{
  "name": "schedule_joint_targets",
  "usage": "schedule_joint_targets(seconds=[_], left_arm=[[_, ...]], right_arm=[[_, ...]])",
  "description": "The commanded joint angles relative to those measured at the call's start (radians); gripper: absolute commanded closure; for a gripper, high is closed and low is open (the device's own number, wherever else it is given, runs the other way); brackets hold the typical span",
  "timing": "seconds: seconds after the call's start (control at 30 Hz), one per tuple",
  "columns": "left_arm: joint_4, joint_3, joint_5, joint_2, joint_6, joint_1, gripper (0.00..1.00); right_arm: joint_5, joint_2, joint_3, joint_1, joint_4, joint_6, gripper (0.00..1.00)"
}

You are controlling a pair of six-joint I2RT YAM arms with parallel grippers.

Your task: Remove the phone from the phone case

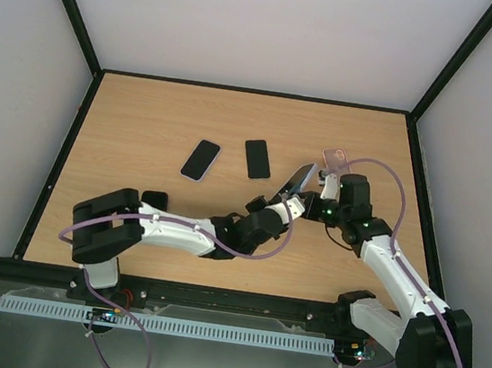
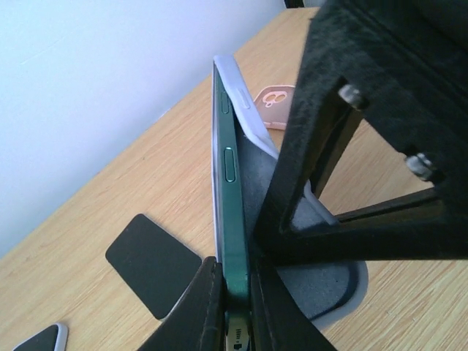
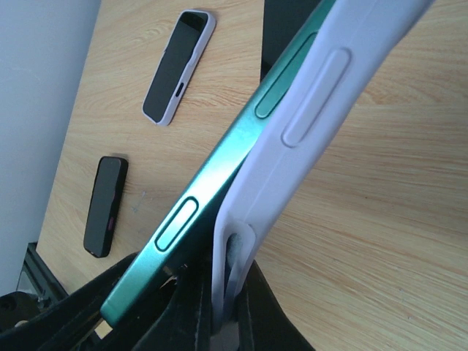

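Mid-peel: the phone is half out of its case, held up between both arms.
The left gripper (image 2: 235, 296) clamps the green phone (image 3: 212, 168) at its near end, and the right gripper (image 3: 223, 307) pinches the freed wall of the lavender case (image 3: 329, 95), above the table's right half. The case gapes near the grippers, but its far end looks seated on the phone. The next move likely calls for drawing the two apart. To the left, a second cased phone (image 1: 200, 159) lies flat; at far right a pink case (image 1: 336, 157) looks empty.

Bright, even, diffuse light, faint soft shadows; left hand (image 2: 235, 285) slightly blurred close to its camera.
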Motion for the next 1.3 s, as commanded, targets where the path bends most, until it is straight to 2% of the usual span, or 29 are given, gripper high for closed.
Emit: schedule_joint_targets(seconds=[0.0, 0.53, 0.63, 0.77, 0.87, 1.07, 1.27], left_arm=[[0.011, -0.008, -0.153, -0.162, -0.096, 0.105, 0.97], [-0.147, -0.111, -0.039, -0.405, -0.294, 0.121, 0.97], [-0.188, -0.124, -0.034, -0.402, -0.294, 0.121, 0.97], [-0.251, -0.112, -0.024, -0.366, -0.291, 0.118, 0.97], [-0.330, -0.066, -0.052, -0.303, -0.284, 0.099, 0.97], [-0.343, -0.004, -0.088, -0.181, -0.223, 0.051, 0.97], [-0.369, 0.172, -0.148, 0.032, -0.152, 0.049, 0.97]], right_arm=[[0.136, -0.003, 0.002, 0.006, -0.111, -0.080, 0.98], [0.496, -0.024, 0.032, 0.005, -0.083, -0.120, 0.98], [0.623, -0.015, 0.070, 0.005, -0.075, -0.175, 0.98], [0.694, 0.041, 0.105, 0.000, -0.048, -0.331, 0.98], [0.707, 0.097, 0.136, -0.033, -0.048, -0.409, 0.98], [0.599, 0.209, 0.228, -0.193, -0.057, -0.552, 0.98], [0.506, 0.355, 0.376, -0.374, -0.099, -0.682, 0.98]])
